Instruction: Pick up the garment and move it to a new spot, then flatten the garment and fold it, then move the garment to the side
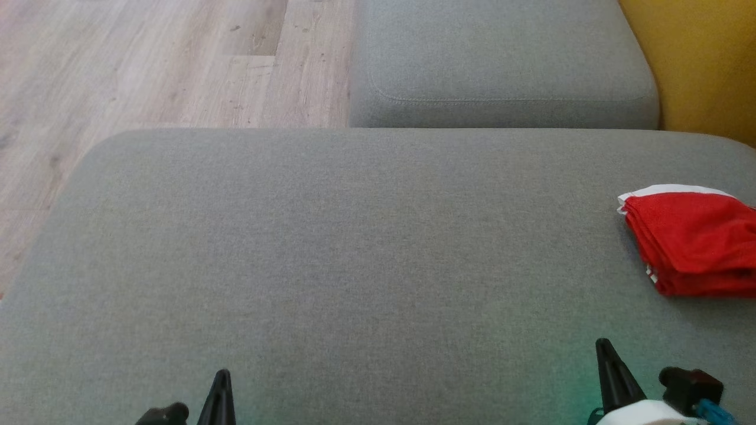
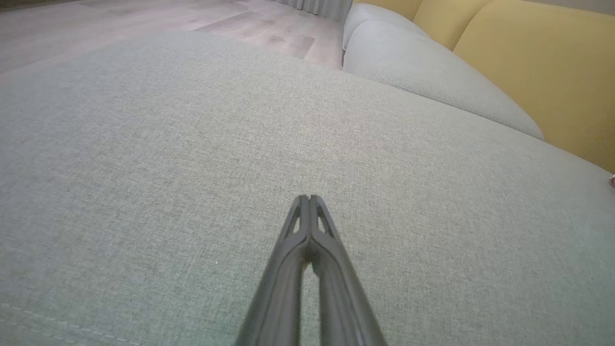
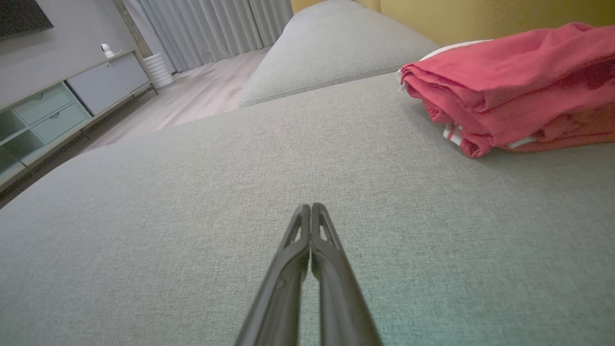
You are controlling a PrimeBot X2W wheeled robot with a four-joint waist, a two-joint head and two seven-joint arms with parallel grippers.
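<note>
The garment [image 1: 694,242] is red with white trim and lies folded in a thick stack at the right edge of the grey sofa cushion [image 1: 354,236]. The right wrist view has the garment [image 3: 514,86] at its upper right, lying ahead and to the right of my right gripper [image 3: 311,206]. That gripper is shut with nothing in it, and in the head view it [image 1: 602,343] sits at the lower right, well short of the stack. My left gripper [image 1: 222,374] is at the bottom left, also shut and empty, its tips [image 2: 309,198] pressed together over bare cushion.
A second grey cushion [image 1: 502,59] lies beyond the first, with a yellow backrest [image 1: 703,59] to the right. Wooden floor [image 1: 147,59] lies past the cushion's left and far edges. A low cabinet [image 3: 57,110] and curtains [image 3: 216,29] stand farther off.
</note>
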